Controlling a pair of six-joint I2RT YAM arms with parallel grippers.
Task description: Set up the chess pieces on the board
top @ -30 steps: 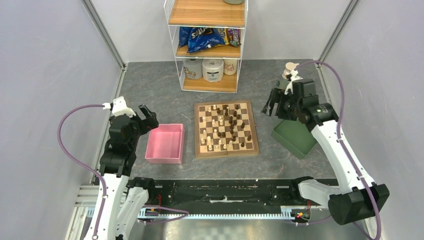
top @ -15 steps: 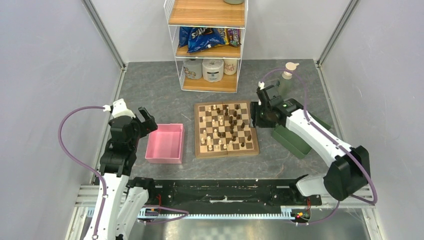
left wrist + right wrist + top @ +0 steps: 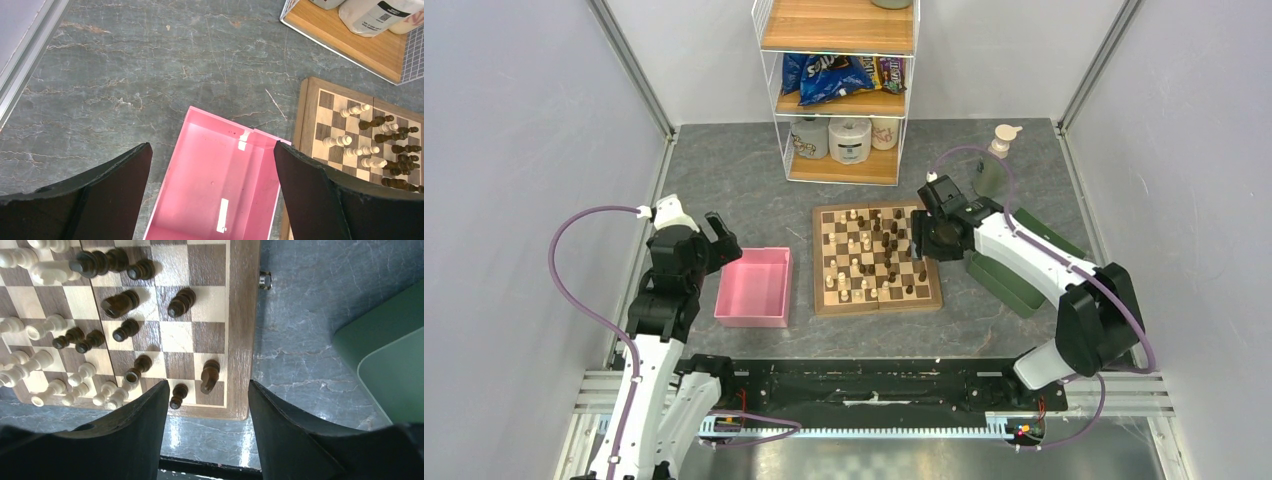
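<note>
The left claw (image 3: 211, 147) hangs with its jaws spread wide above the pink tray (image 3: 220, 200), whose floor catches glare. Next on the bench (image 3: 724, 180), the board (image 3: 817, 262) carries the chess pieces (image 3: 864, 250), cream and dark mixed across its squares. The right claw (image 3: 207, 385) stands parted over the board's right edge, with dark pieces below the gap. The green tray (image 3: 1014, 278) sits just beside the board.

Top view: right claw (image 3: 916, 240) covers the far right squares of the board (image 3: 876, 303); anything under it is hidden. Chess pieces (image 3: 861, 262) left of that claw are too small to type (colour only). Right wrist view: green tray (image 3: 390, 365), right of the claw, is cut by the frame edge. Left wrist view: pink tray (image 3: 220, 180) runs off the bottom edge beneath the left claw (image 3: 211, 147).
</note>
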